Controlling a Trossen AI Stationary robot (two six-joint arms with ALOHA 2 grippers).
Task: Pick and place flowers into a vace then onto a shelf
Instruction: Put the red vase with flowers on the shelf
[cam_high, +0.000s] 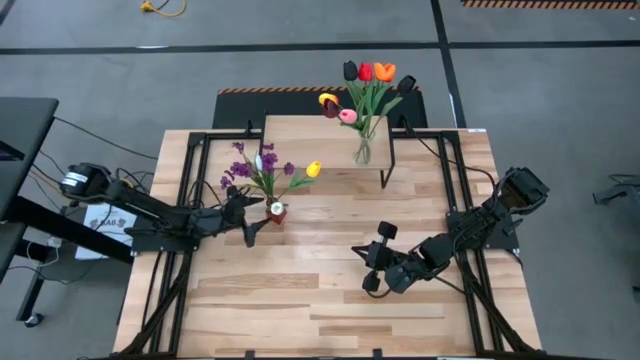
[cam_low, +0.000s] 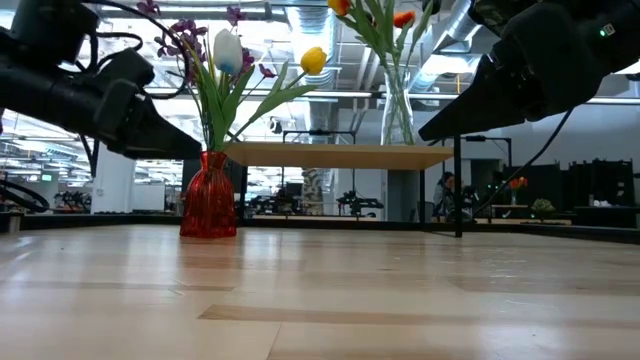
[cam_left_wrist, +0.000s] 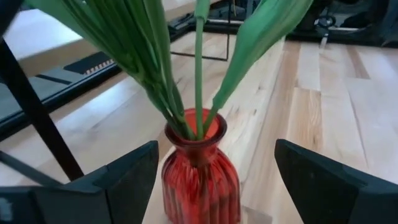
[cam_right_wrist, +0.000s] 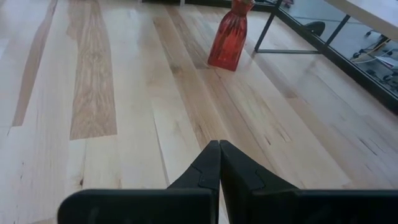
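Your left gripper (cam_left_wrist: 214, 180) has its jaws wide apart, one on either side of the red vase (cam_left_wrist: 200, 171), not yet touching the glass. Next move, as I read it: close on the vase body below the neck, squarely, then lift straight up so the stems don't whip. Keep it upright on the way to the shelf (cam_high: 320, 140), which stands at the counter's far edge; a clear vase (cam_high: 363, 150) of tulips already sits near the shelf's right end, so aim for the free left part. Watch the top-heavy load: ribbed glass could slip in the jaws. The red vase stands on the counter (cam_high: 330, 290) left of centre, just in front of the shelf's left end. It holds the flowers (cam_high: 262, 170): purple blossoms, a white tulip and a yellow one, long green stems and leaves splaying outward. Right gripper (cam_high: 372, 268) waits mid-counter on the right, jaws together, empty.
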